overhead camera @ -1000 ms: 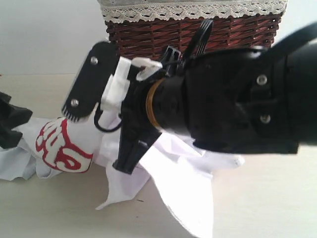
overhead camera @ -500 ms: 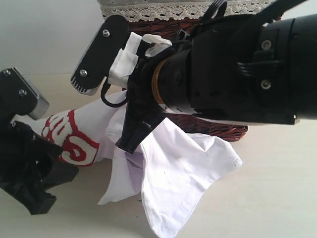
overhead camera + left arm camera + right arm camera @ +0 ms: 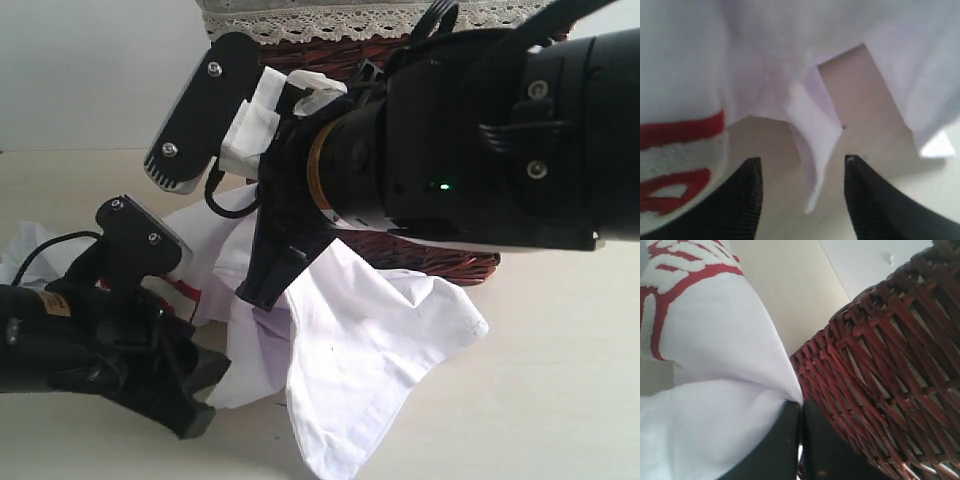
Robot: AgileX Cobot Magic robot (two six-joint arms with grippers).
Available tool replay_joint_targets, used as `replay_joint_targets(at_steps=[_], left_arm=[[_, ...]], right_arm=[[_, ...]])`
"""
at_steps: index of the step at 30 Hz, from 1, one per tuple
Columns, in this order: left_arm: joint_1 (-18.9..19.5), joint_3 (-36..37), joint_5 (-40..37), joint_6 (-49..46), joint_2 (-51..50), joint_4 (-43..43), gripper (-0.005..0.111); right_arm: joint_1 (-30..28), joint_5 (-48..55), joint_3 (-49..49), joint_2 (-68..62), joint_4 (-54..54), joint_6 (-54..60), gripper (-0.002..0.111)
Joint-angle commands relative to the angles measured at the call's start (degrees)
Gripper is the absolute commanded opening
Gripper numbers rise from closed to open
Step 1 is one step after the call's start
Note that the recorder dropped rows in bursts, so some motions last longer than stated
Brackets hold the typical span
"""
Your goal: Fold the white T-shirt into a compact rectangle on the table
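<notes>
the white t-shirt point(image 3: 360, 340) hangs bunched in the lower middle of the exterior view, partly lifted off the table point(image 3: 540, 400). its loose folds spread toward the bottom centre of the frame, and a crumpled bit of it lies at the left edge. the right end effector point(image 3: 801, 440) has its two dark fingers pressed together, clamped on a fold of the shirt; in the right wrist view the cloth swells out from that pinch, with the red-outlined letters point(image 3: 670, 270) in the upper left of the frame. the brown wicker basket point(image 3: 880, 365) fills the right side of that view, close beside the pinched cloth. in the exterior view the right arm point(image 3: 480, 130) is large and black and covers most of the upper right, hiding much of the basket behind it, so that only the lace trim point(image 3: 330, 22) at the top and a strip of weave under the arm show. the left end effector point(image 3: 802, 200) sits in the lower left of the exterior view, low over the table and against the hanging cloth. its fingers stand apart in the left wrist view, and a narrow hanging flap of the shirt dips between them without being squeezed. more red lettering shows at the left edge of that view, just above one finger.
</notes>
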State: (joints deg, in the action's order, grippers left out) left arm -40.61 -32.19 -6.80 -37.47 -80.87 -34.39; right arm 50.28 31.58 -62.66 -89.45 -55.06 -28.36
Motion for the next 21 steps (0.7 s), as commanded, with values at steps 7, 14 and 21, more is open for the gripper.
replay_joint_targets(at_steps=[7, 14, 21], left_arm=[[-6.41, -2.21, 8.92, 0.62, -9.55, -3.47, 0.044], [-7.95, -3.14, 14.53, 2.79, -15.50, -3.64, 0.017], [-3.28, -3.14, -5.69, -4.52, -11.13, -0.21, 0.000]], right_arm=[[-0.42, 0.22, -0.57, 0.58, 0.32, 0.24, 0.000], [-0.42, 1.27, -0.57, 0.58, 0.90, 0.35, 0.000], [-0.42, 3.25, -0.57, 0.58, 0.90, 1.21, 0.000]])
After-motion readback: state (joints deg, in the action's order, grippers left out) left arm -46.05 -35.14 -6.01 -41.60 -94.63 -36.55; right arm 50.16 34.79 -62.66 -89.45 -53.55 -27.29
